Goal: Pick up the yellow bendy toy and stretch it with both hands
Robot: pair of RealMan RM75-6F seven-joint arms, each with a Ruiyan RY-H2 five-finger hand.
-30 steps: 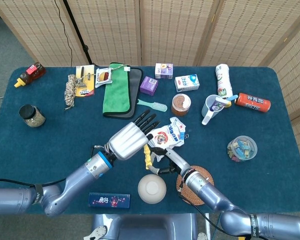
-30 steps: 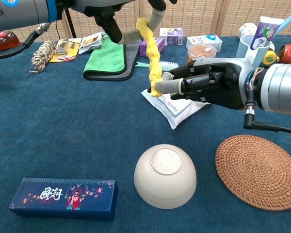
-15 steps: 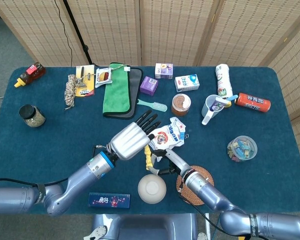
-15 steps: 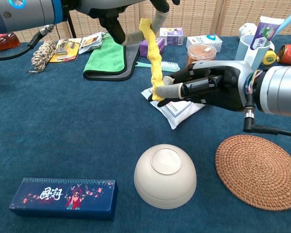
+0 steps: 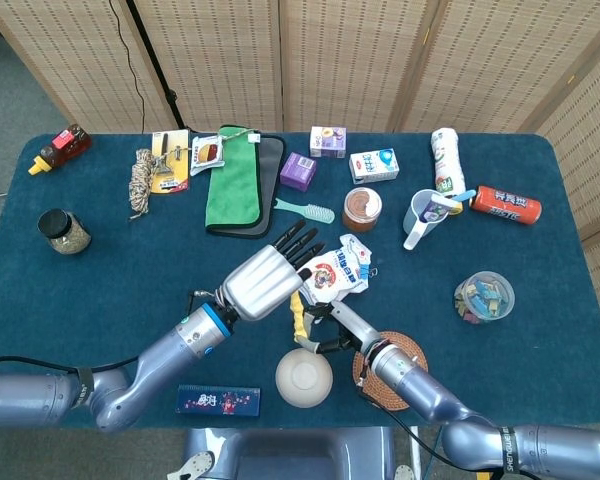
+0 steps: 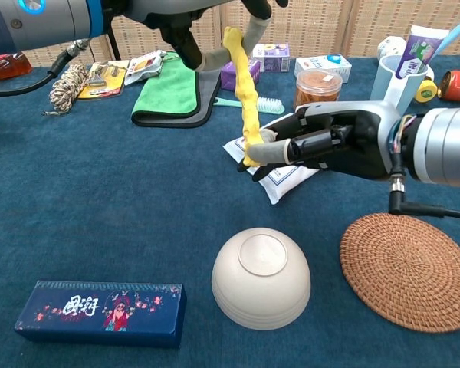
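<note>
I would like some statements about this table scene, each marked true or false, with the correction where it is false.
1. The yellow bendy toy is held at its upper end by the left hand and at its lower end by the right hand. True.
2. The white bowl stands with its opening up. False: it lies upside down.
3. The woven coaster carries the bowl. False: the bowl sits beside it on the cloth.
4. A toothpaste tube stands in the cup. True.
5. The green towel lies on the near edge of the table. False: it lies at the far side.

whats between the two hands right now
The yellow bendy toy, gripped by the left hand on top and the right hand below; clearest in the chest view.
</note>
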